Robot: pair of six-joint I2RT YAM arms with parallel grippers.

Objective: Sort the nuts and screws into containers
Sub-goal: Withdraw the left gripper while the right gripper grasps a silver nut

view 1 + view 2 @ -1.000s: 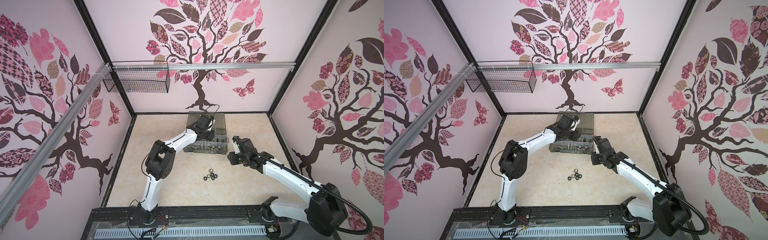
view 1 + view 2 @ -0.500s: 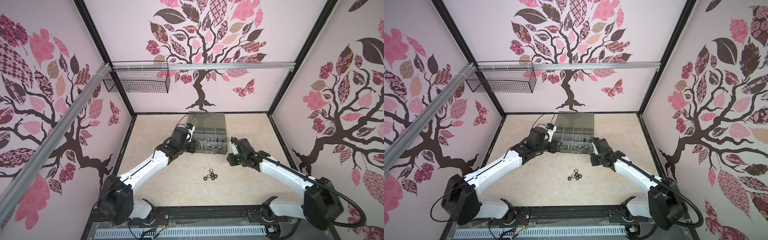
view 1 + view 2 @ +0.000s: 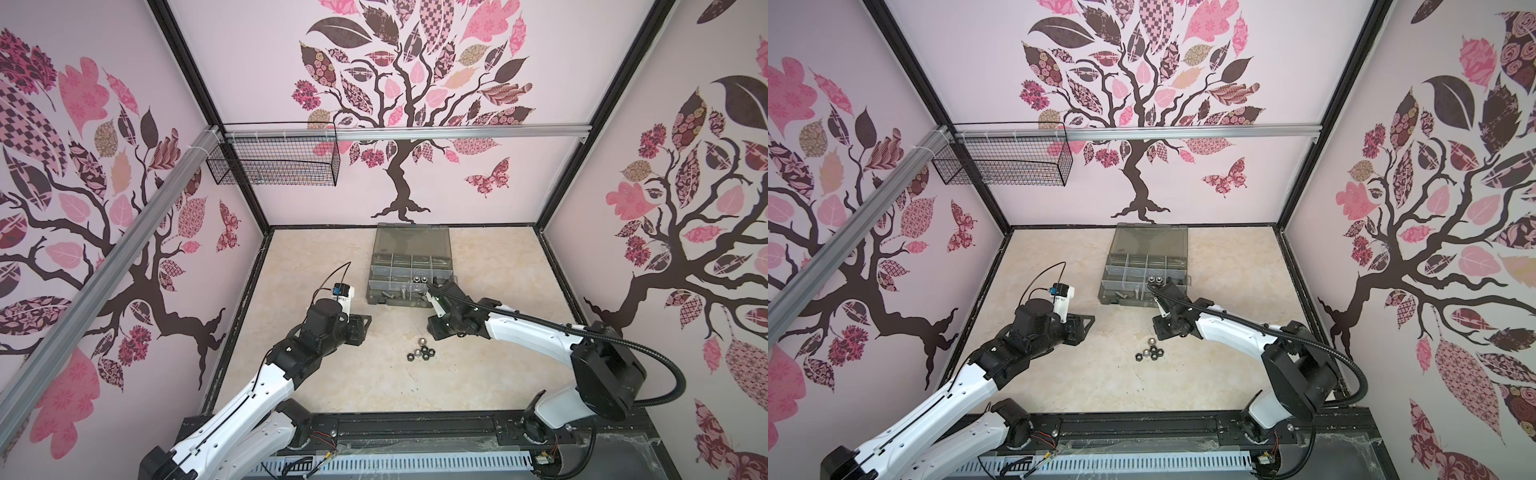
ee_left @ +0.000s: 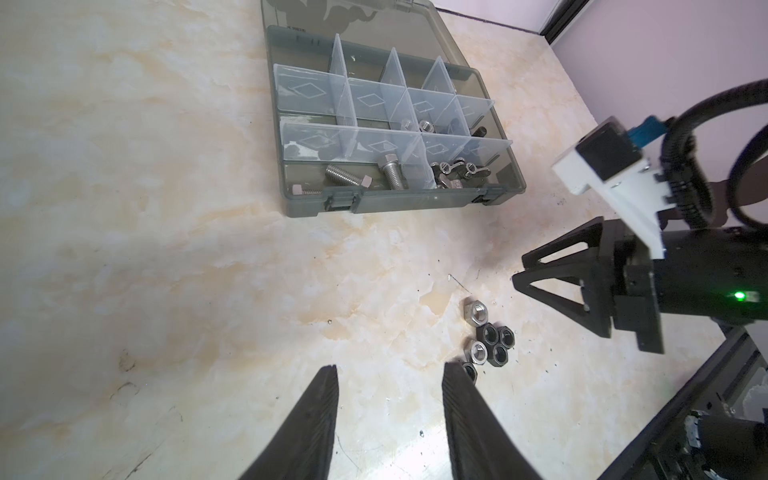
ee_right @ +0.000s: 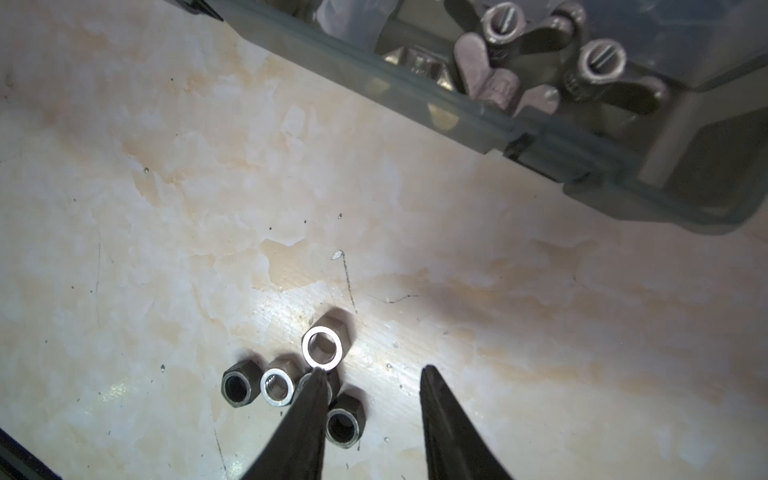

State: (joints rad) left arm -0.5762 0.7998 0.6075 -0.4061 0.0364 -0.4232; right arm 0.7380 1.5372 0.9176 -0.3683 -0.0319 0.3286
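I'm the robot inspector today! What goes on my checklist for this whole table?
Surface: beige marbled tabletop, few dark specks.
Job's things: silver and black nuts loose in a cluster; organizer case open, screws and wing nuts inside.
Clutter: nothing seen.
Grippers: left gripper open, empty; right gripper open, one finger over the nuts.
Cables: black hose along right arm; thin wire looped near left gripper.
Surroundings: tree-decal walls; wire basket hanging from rail.

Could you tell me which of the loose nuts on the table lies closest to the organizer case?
The silver nut at the cluster's case-side end; the second silver nut and the black nuts all lie farther from the organizer case.
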